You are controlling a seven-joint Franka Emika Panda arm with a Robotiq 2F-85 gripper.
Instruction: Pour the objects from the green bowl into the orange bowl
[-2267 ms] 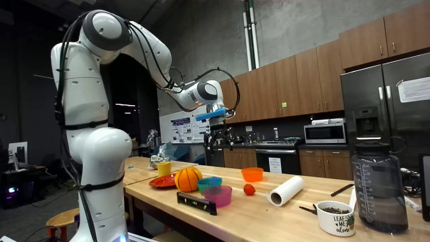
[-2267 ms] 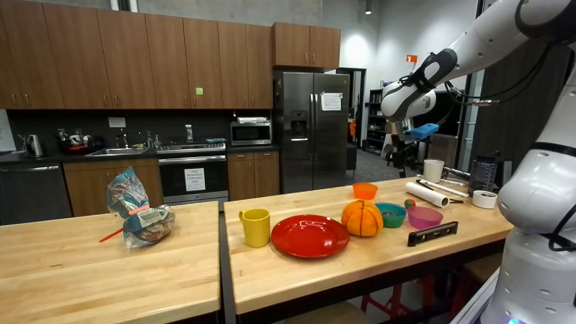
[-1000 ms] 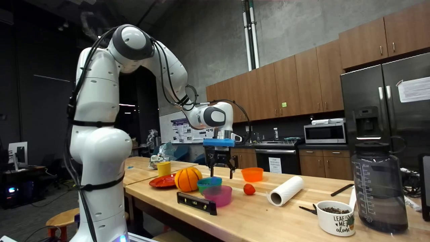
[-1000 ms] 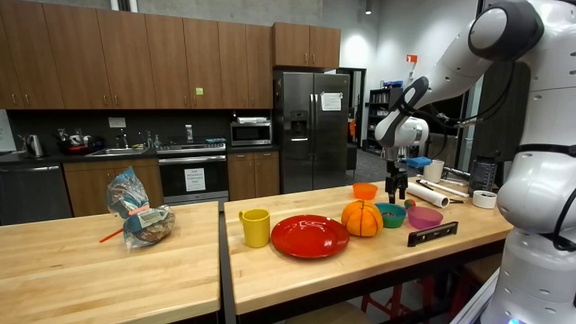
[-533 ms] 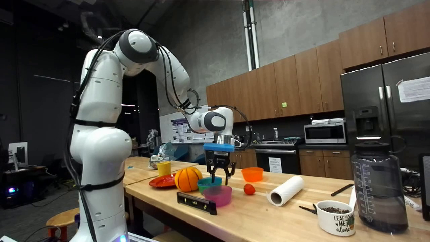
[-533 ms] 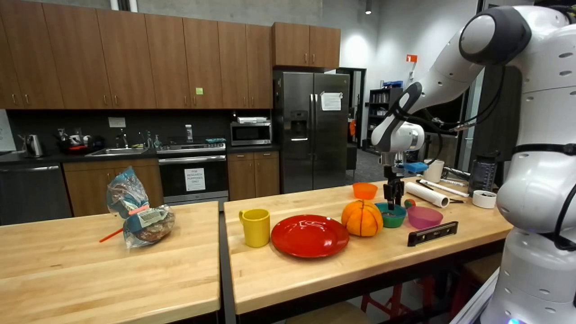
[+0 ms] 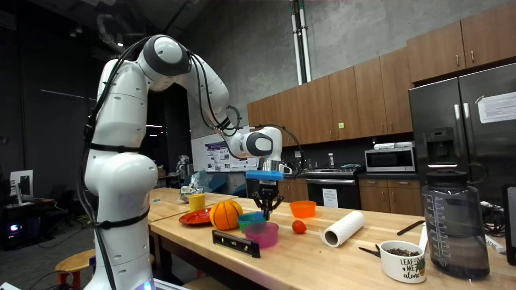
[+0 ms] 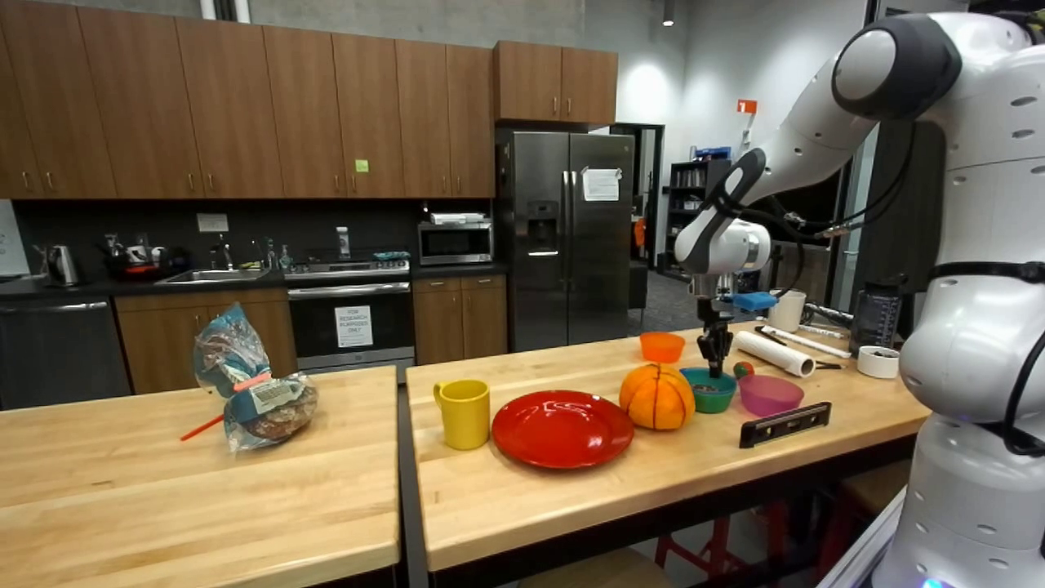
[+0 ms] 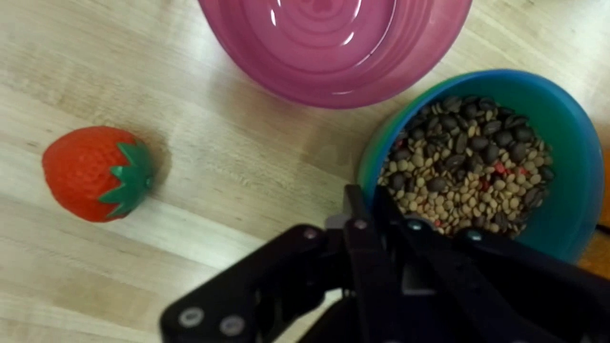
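The green bowl [image 9: 564, 162] stands upright on the table, its rim showing bluish in the wrist view. Beige and dark seed-like objects [image 9: 469, 164] with a few red bits cover its bottom. My gripper [image 9: 367, 193] is shut on the bowl's near wall, one finger outside and one inside the rim. In both exterior views the gripper [image 7: 266, 215] points straight down at the bowl's edge. The orange bowl [image 8: 662, 346] sits farther back on the table; its inside is not visible. It is out of the wrist view.
A pink bowl [image 9: 333, 81] stands close beside the green one. The pumpkin-like ball [image 8: 658, 398] is on its other side. Around them lie a toy strawberry [image 9: 81, 171], a black level [image 7: 236, 243], a paper roll [image 7: 344, 229] and a red plate [image 8: 563, 429].
The arm has come down over the table to the green bowl. Its spread fingers have drawn together on the bowl's rim. The bowls stand where they were.
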